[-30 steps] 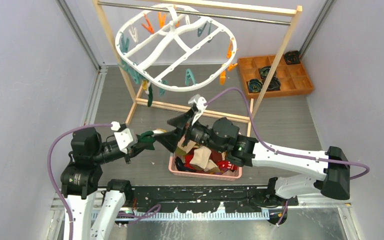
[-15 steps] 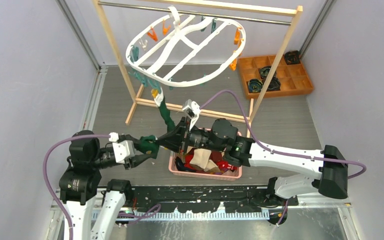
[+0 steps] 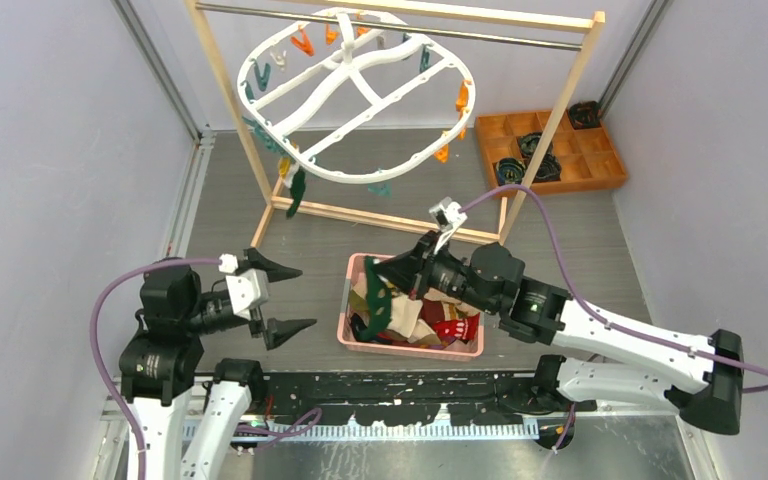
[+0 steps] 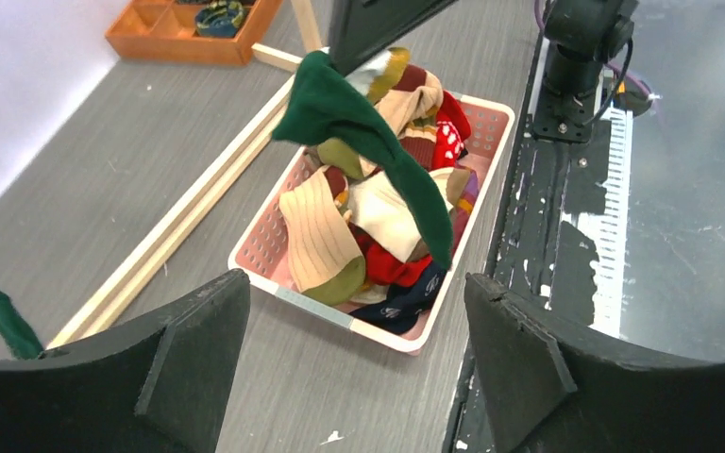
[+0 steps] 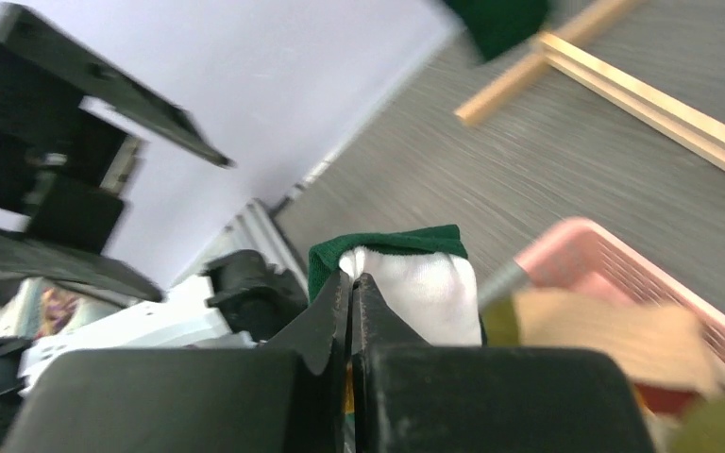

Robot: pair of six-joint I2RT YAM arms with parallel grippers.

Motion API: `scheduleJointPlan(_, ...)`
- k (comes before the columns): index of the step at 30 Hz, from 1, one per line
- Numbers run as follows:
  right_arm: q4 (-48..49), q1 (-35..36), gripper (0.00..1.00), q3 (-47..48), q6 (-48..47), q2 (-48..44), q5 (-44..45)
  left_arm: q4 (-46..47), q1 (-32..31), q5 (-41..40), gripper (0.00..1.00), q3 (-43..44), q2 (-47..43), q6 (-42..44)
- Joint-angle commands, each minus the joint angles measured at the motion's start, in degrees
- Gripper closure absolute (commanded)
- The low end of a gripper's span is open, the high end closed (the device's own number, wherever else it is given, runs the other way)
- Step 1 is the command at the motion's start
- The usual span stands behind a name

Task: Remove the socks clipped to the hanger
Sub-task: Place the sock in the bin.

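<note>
Our right gripper (image 5: 351,283) has its jaws pinched shut on the white-lined cuff of a dark green sock (image 4: 340,113). It hangs over the left end of the pink basket (image 3: 415,350), and the sock trails down from the jaws, long axis near vertical, its toe draped onto the heap of socks (image 4: 378,212) inside. We judge that the drop needs only a release, since the sock already lies over the basket. Our left gripper (image 3: 305,298) stands wide open and empty just left of the basket, fingers aimed toward it. Behind the basket, the hanger (image 3: 355,178) hangs tilted on the wooden rack (image 3: 380,217). A second dark green sock (image 3: 295,192) is clipped at the hanger's near-left rim, behind and to the left of the basket, hanging straight down. Our left arm is nearer to it, and we cannot make out any other sock on the frame.
</note>
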Motion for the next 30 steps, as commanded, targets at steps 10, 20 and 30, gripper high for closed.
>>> scheduleJointPlan(10,-25.40,-3.25,0.79,-7.77,8.16,1.88,10.05,9.59,-0.15,-6.85,0.08,0.00,2.74,-14.66)
scheduleJointPlan(20,-27.76,-3.20,0.22,-7.83,8.05,-8.15,10.18,9.57,-0.15,-11.06,0.05,0.35,4.74,-20.14)
scheduleJointPlan(30,-11.08,-3.28,0.30,-5.29,13.64,-0.24,-5.20,9.62,-0.15,-15.38,0.04,1.89,6.72,-25.80)
